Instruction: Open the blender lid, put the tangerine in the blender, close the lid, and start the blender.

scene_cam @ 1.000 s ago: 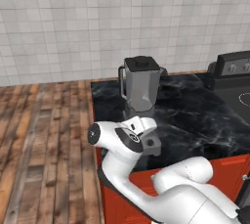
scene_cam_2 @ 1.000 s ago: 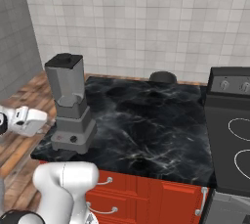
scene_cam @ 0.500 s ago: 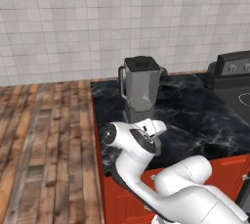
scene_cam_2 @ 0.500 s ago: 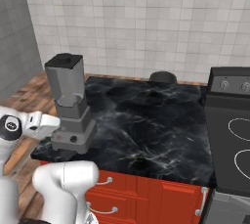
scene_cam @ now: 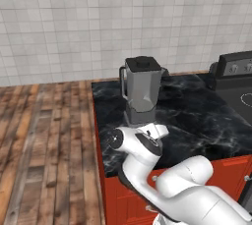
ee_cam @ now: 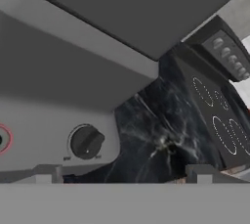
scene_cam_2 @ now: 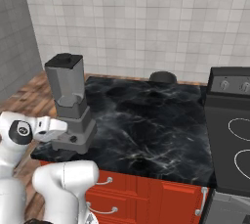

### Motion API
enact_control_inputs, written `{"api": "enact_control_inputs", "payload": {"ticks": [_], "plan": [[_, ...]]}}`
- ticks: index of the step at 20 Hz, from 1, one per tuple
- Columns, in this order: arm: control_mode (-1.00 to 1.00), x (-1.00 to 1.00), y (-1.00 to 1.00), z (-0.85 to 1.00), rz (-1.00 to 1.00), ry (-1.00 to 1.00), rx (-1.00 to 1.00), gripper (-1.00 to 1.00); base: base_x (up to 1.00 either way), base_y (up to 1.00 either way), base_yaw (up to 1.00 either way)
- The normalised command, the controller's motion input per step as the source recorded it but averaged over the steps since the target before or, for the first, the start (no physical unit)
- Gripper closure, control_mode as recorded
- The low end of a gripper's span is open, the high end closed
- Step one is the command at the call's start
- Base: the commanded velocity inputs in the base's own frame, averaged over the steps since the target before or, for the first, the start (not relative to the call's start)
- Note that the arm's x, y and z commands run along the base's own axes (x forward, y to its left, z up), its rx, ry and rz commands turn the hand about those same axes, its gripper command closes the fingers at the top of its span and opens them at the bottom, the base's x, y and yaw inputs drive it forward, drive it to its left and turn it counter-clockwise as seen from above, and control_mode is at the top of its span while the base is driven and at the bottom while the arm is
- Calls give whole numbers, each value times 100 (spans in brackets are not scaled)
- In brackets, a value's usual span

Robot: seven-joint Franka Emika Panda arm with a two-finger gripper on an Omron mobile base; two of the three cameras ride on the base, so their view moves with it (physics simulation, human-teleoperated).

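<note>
The small black square blender lid (scene_cam: 143,63) sits shut on the tall grey tapered blender (scene_cam: 141,91), high above the pincer (ee_cam: 122,174); the pincer's tips stand apart, released, before the black knob (ee_cam: 86,141); only starting the blender looks left to do.

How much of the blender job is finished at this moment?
The lid sits closed on the blender; whether the tangerine is inside cannot be told. In hand: the gripper is at the base, facing the knob and the red button. Left: starting the blender.
</note>
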Motion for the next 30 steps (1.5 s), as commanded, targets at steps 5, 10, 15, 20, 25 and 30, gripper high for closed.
{"api": "enact_control_inputs", "payload": {"ticks": [5,10,15,20,25,30], "plan": [[-100,31,2,-6,0,0,3,-100,0,0,0],[-100,22,21,-13,0,0,0,-100,0,0,0],[-100,13,25,-16,0,0,0,-100,0,0,0],[-100,17,8,-24,0,0,0,-100,0,0,0],[-100,16,0,-34,0,0,0,-100,0,0,0],[-100,6,0,-51,0,0,0,-100,0,0,0]]}}
